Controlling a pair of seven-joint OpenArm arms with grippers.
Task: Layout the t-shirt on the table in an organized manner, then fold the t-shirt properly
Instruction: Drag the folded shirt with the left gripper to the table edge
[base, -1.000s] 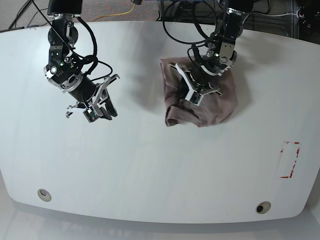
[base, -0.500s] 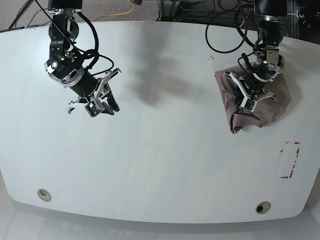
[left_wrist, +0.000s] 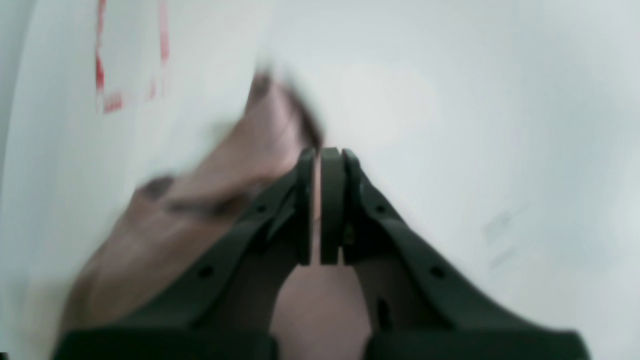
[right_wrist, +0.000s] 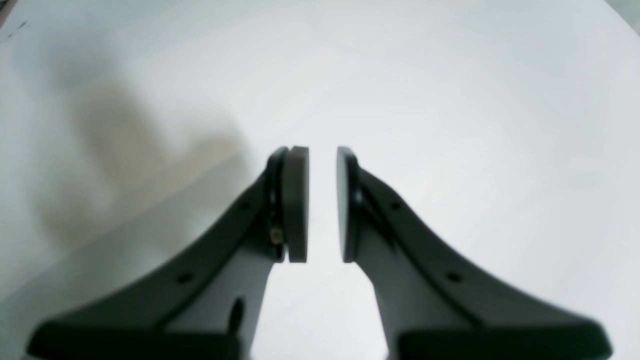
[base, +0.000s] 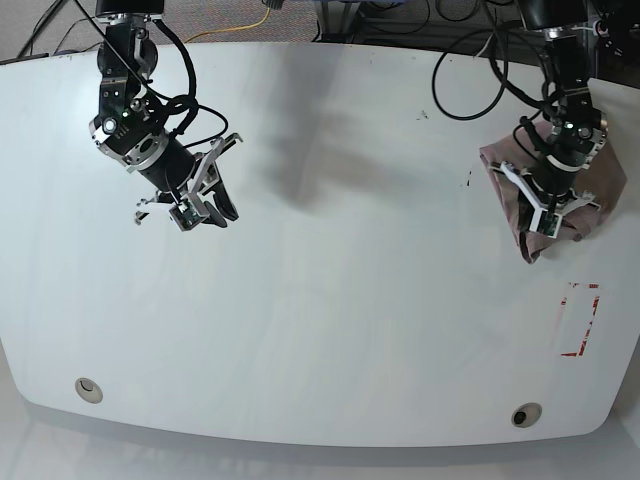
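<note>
T-shirt (base: 530, 200) bunched into a mauve-brown heap at the right edge of the table (base: 340, 330), just up from the red tape mark (base: 580, 320) near that edge. Spread across most of the base view: glossy white top, rounded corners, one grommet hole (base: 88, 389) by the near left corner and another (base: 525, 414) by the near right corner. Cables (base: 470, 70) trailing over the far edge behind the right-hand arm.

Left gripper (base: 552, 208) planted on the heap, pads pressed together on a fold of the cloth; in the left wrist view (left_wrist: 320, 205) only a thin pinkish sliver of fabric between the two pads, rest of the t-shirt (left_wrist: 200, 220) spilling blurred to the left of the fingers, red tape mark (left_wrist: 125, 65) beyond it toward the top left corner. Whole of that view smeared by motion blur, so cloth edges hard to trace.

Right gripper (base: 190, 205) over bare tabletop toward the far left corner, well apart from the garment, nothing held. Right wrist view (right_wrist: 322, 205): pads parted by a narrow gap with plain white table (right_wrist: 450, 100) showing through, soft grey shadow (right_wrist: 125, 165) on the surface to the left of the fingers.
</note>
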